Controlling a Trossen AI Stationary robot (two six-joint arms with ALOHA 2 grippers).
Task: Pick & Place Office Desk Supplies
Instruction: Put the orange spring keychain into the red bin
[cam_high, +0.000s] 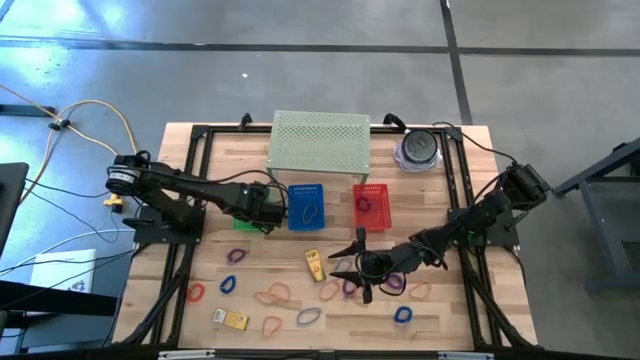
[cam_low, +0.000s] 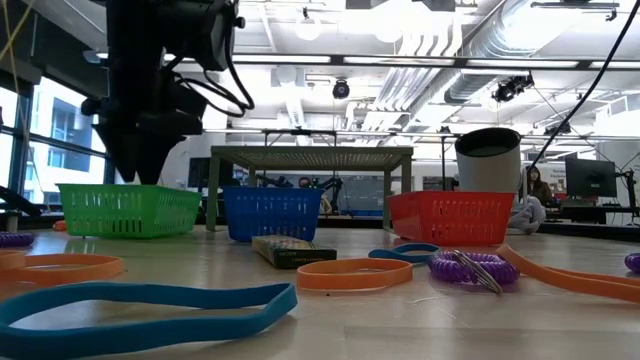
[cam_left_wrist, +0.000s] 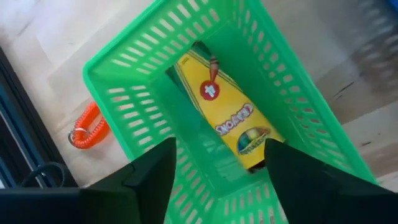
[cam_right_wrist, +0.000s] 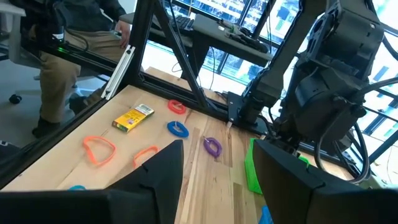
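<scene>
A yellow crayon packet (cam_left_wrist: 224, 112) lies flat on the floor of the green basket (cam_left_wrist: 124, 43), which stands at the left of the table (cam_high: 243, 222). My left gripper (cam_left_wrist: 217, 155) hangs over this basket, pointing steeply down. It is open, with its fingers on either side of the packet's near end and above it. My right gripper (cam_high: 353, 266) hovers open over the middle of the table, nearly level, with nothing between its fingers (cam_right_wrist: 217, 155). Two more yellow packets (cam_high: 315, 264) (cam_high: 231, 319) and several coloured rubber-band loops (cam_high: 275, 293) lie on the wood.
A blue basket (cam_high: 306, 206) and a red basket (cam_high: 370, 205) stand in front of the pale green perforated shelf (cam_high: 320, 142). A round grey-and-clear object (cam_high: 418, 150) sits at the back right. An orange coiled loop (cam_left_wrist: 87, 127) lies beside the green basket. A person (cam_right_wrist: 62, 50) sits beyond the table.
</scene>
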